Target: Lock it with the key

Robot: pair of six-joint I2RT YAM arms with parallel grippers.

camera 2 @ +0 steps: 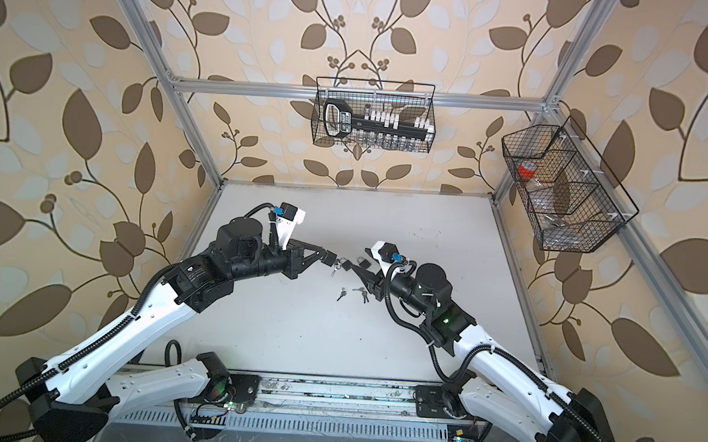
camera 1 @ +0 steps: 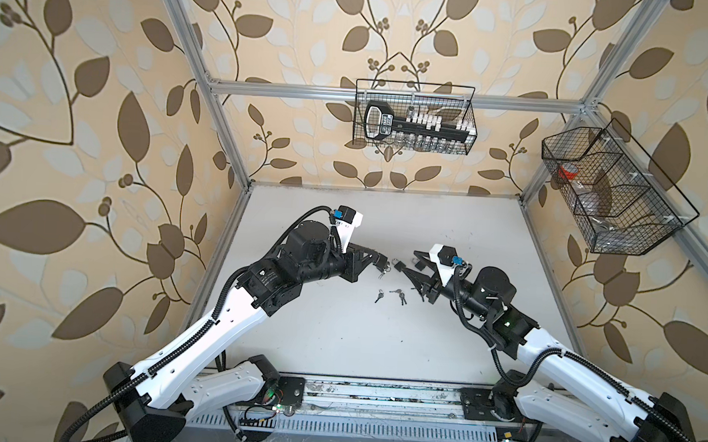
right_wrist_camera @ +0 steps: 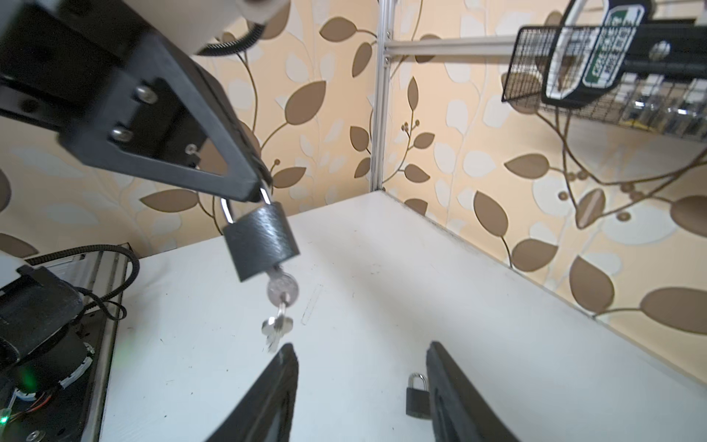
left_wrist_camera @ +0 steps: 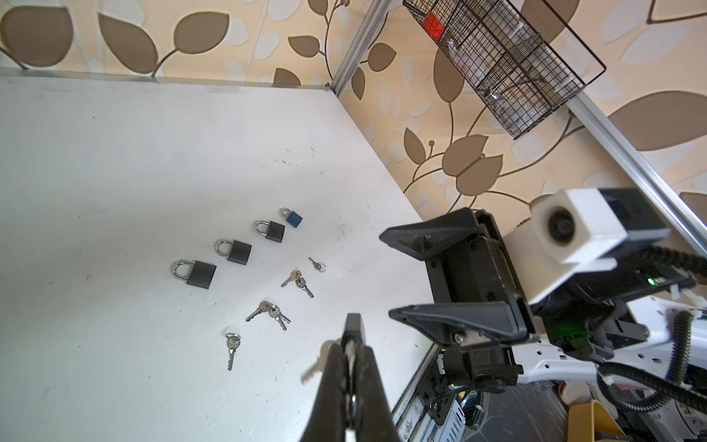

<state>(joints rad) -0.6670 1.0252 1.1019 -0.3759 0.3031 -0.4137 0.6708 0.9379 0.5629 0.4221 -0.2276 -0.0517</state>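
Left hand (right_wrist_camera: 257,186) is clamped on the shackle of the grey padlock (right_wrist_camera: 260,241), dangling it above the table (right_wrist_camera: 421,287), with the key (right_wrist_camera: 282,289) already in the keyhole. Right hand (right_wrist_camera: 359,346) sits just beside the key, open and empty. So insertion's done. Can't tell if it's locked yet, so I'd guess the turn is what's left.

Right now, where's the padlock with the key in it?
In the right wrist view the padlock hangs by its shackle from the left claw, above the table.
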